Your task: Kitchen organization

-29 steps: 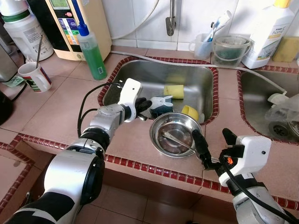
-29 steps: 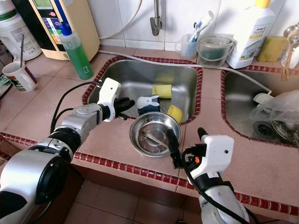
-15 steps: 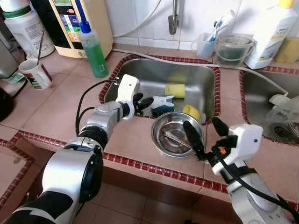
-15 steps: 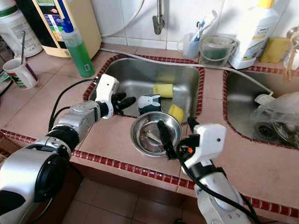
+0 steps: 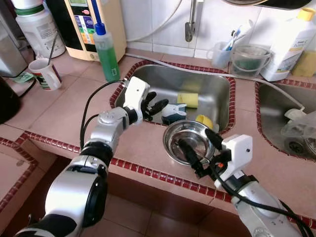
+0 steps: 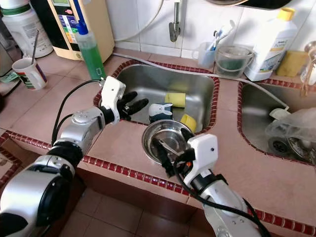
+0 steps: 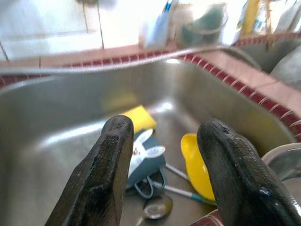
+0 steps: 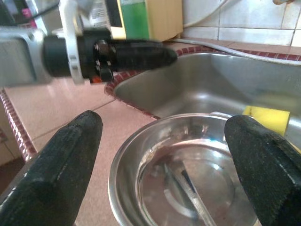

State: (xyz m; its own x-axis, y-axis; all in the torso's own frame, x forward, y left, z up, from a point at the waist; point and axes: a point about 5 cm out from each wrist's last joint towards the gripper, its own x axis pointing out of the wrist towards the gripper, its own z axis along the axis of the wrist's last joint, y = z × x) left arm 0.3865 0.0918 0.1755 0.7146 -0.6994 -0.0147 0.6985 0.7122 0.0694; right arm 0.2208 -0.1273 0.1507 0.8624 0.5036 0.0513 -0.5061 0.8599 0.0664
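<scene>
A steel bowl (image 5: 190, 143) with a metal utensil (image 8: 188, 190) inside rests on the tiled counter at the sink's front rim. My right gripper (image 5: 199, 144) is open, one finger over the bowl and the other by its right rim. My left gripper (image 5: 156, 101) is open over the left part of the sink (image 5: 207, 86), nothing between its fingers (image 7: 101, 174). Down in the sink lie a yellow sponge (image 5: 187, 99), a blue rabbit-shaped item (image 7: 143, 160), a yellow scoop (image 7: 197, 162) and a spoon (image 7: 157, 207).
A green soap bottle (image 5: 106, 52), a mug (image 5: 46, 74) and a water dispenser (image 5: 96, 24) stand at the back left. A toothbrush cup (image 5: 220, 52), a plastic tub (image 5: 250, 59) and a white detergent bottle (image 5: 289, 44) line the back. A second sink (image 5: 286, 118) lies to the right.
My right gripper has come forward and to the left, from beside the bowl to over it. The left gripper stays by the sink's left rim; the camera has shifted.
</scene>
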